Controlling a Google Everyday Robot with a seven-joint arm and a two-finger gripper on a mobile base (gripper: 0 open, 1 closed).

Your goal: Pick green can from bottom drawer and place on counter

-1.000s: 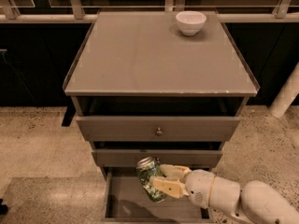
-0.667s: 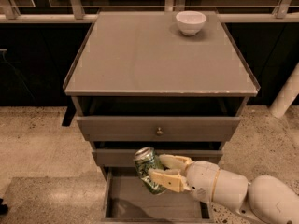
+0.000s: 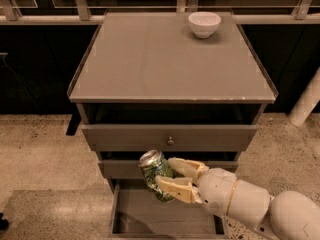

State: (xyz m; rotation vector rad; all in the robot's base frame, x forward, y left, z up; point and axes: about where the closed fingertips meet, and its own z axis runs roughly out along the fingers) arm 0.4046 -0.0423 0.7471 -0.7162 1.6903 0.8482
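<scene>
My gripper (image 3: 169, 176) comes in from the lower right on a white arm and is shut on the green can (image 3: 154, 173). The can is shiny and dented, tilted with its top to the upper left. I hold it in the air above the open bottom drawer (image 3: 145, 215), in front of the middle drawer's face. The bottom drawer is a flat tray pulled out toward me, and its visible floor is bare. The counter (image 3: 165, 59) is the wide grey-brown top of the cabinet, well above the can.
A white bowl (image 3: 204, 23) stands at the back right of the counter. The upper drawer (image 3: 170, 136) with a round knob is slightly pulled out. Speckled stone floor lies on both sides. A white post (image 3: 306, 104) stands at the right.
My gripper has lifted the green can higher and a little to the left, from just above the bottom drawer up to the middle drawer's face.
</scene>
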